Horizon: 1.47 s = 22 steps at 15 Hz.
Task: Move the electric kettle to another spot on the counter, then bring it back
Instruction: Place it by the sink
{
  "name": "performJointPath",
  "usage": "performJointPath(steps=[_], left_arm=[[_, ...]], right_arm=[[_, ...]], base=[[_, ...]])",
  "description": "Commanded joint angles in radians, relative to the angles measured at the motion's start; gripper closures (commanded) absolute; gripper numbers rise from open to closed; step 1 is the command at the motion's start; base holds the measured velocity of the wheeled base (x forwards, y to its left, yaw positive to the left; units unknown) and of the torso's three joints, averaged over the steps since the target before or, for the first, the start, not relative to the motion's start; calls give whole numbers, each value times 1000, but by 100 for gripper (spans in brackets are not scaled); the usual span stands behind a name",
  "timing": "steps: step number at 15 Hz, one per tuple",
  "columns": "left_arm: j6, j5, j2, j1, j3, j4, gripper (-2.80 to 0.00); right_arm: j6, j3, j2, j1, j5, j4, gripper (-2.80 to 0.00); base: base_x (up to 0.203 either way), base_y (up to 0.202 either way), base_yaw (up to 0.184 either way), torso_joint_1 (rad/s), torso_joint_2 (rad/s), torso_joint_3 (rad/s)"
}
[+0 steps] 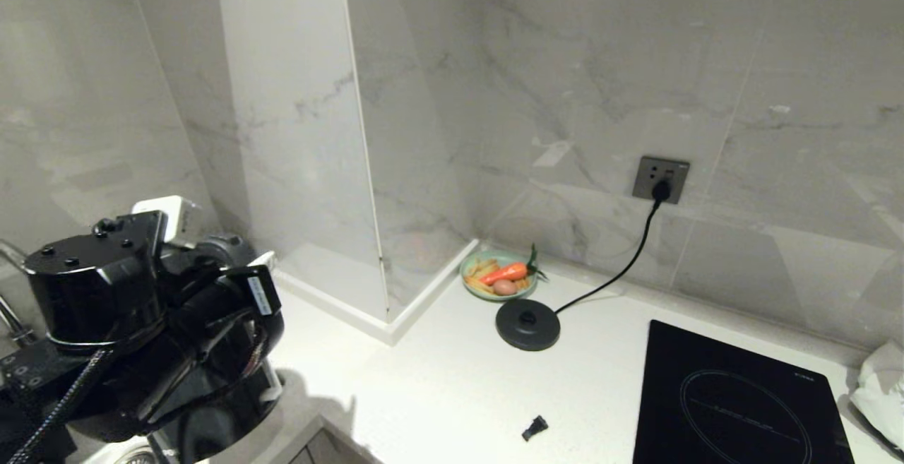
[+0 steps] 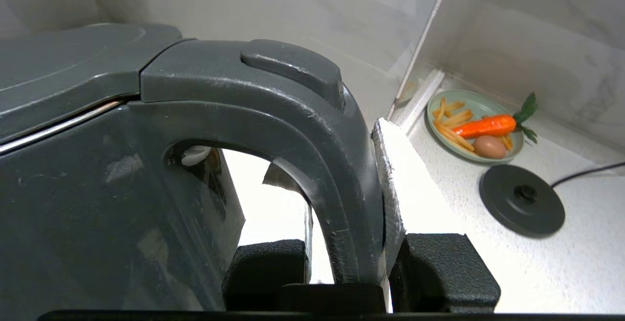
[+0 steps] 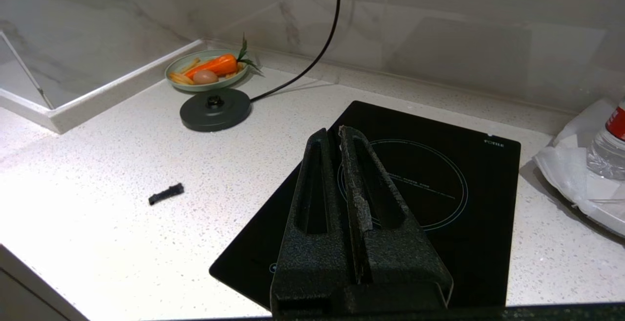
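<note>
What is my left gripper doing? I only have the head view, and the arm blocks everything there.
Observer: In the left wrist view, the left gripper is shut on the loop handle of the electric kettle, one finger inside the loop and one outside.
Operator: Where is the right gripper? I can't see it.
Observer: The right gripper is shut and empty, hanging over the induction hob.
Operator: Is there anything by the white bag at the far right?
Observer: Yes, a clear plastic bottle with a red label rests on that white bag.
</note>
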Motion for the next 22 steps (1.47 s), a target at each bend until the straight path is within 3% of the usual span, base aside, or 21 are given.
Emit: performJointPath(steps=[1, 6, 11, 13, 17, 22], left_arm=[[0, 2, 160, 20, -35, -82, 0], [30, -1, 435, 76, -147, -342, 0], [34, -100, 489, 99, -198, -373, 0], [38, -139, 546, 106, -222, -439, 0], [79, -161, 678, 115, -294, -562, 0], [84, -172, 742, 136, -361, -565, 0]], right_arm=[[0, 0, 0, 0, 0, 0, 0], [0, 0, 0, 0, 0, 0, 0], [0, 0, 0, 0, 0, 0, 0], [0, 0, 0, 0, 0, 0, 0], [0, 0, 0, 0, 0, 0, 0], [0, 0, 0, 0, 0, 0, 0]], base=[[0, 0, 0, 0, 0, 0], [0, 0, 0, 0, 0, 0], [0, 0, 0, 0, 0, 0], [0, 0, 0, 0, 0, 0], [0, 0, 0, 0, 0, 0], [0, 0, 0, 0, 0, 0]])
